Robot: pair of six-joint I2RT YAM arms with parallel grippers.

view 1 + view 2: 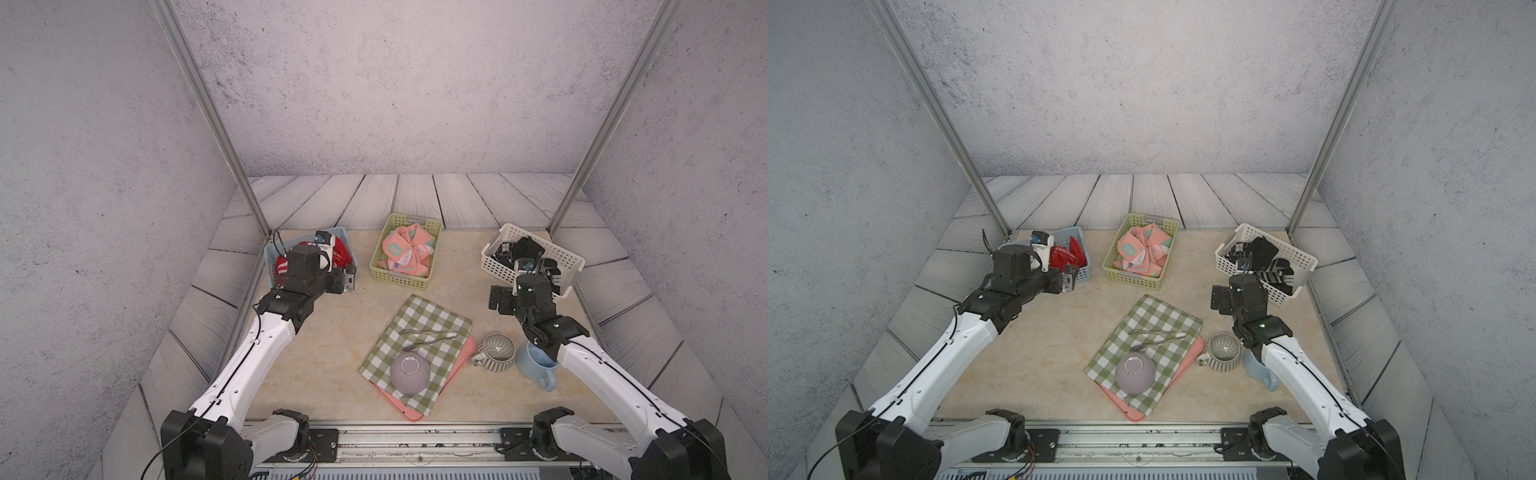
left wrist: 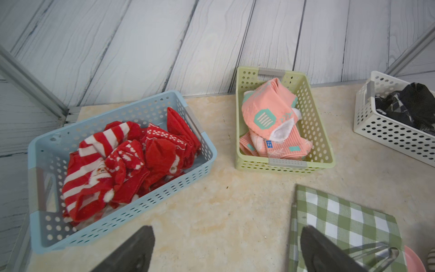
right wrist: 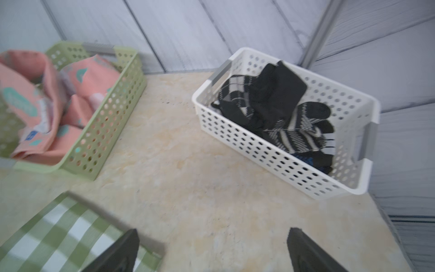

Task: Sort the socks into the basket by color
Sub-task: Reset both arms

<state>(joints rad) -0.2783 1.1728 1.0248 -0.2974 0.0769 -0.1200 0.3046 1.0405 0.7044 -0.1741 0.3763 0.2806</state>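
Left gripper (image 2: 227,233) hangs with its jaws spread wide and nothing between them, over bare counter (image 2: 223,188) just beside the near wall of the blue basket (image 2: 122,212). Right gripper (image 3: 213,232) is equally wide and empty, over the counter between the white basket (image 3: 259,150) and the checked cloth (image 3: 58,223).

No sock shows loose on the counter, so the sorting looks finished and the likely trouble lies in pulling away. The left gripper is high enough above the blue basket that a sideways swing would pass over it. In a top view the right forearm passes over the blue mug (image 1: 536,365), so a low retreat could knock it. Light, perforated plastic baskets would slide easily.

Red socks (image 2: 117,164) lie crumpled in the blue basket, some plain, some white-striped, one with a Santa face. One folded piece leans on the far wall up to the rim. Pink socks (image 2: 266,110) with teal marks are heaped in the green basket (image 2: 313,122), the top one rising above its rim. Black socks (image 3: 277,99), partly grey-and-white patterned, fill the white basket. All look soft and limp.
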